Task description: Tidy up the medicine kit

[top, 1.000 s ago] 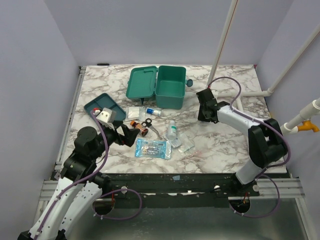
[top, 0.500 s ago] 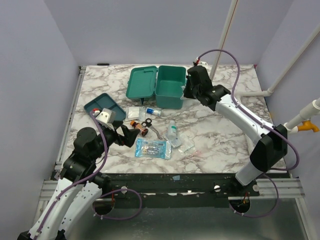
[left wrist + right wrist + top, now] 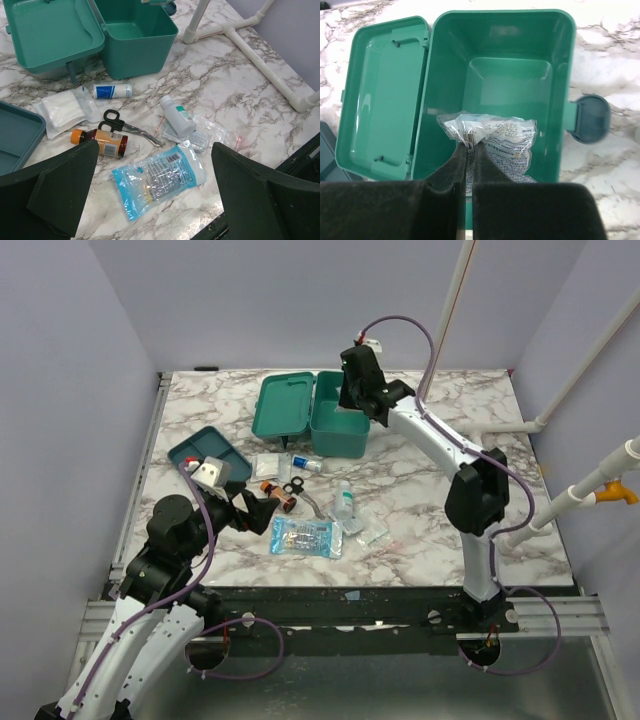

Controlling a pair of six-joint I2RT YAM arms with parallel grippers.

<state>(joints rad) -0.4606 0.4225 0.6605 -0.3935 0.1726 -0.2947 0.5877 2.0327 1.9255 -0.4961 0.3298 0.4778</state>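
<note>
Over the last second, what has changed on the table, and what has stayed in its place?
The right tool, shut on a clear packet, travelled leftward from the right side of the table, away from the arm bases. It is now above the open medicine kit. The left tool stayed open and still. The kit, the tray and the scissors did not move.

My gripper [image 3: 155, 150] hangs over the desk [image 3: 240, 90], jaws wide apart. Below: scissors [image 3: 125, 127], amber bottle [image 3: 100, 142], clear pouch [image 3: 160, 177]. Beyond, the medicine kit [image 3: 135, 45], lid back.
</note>
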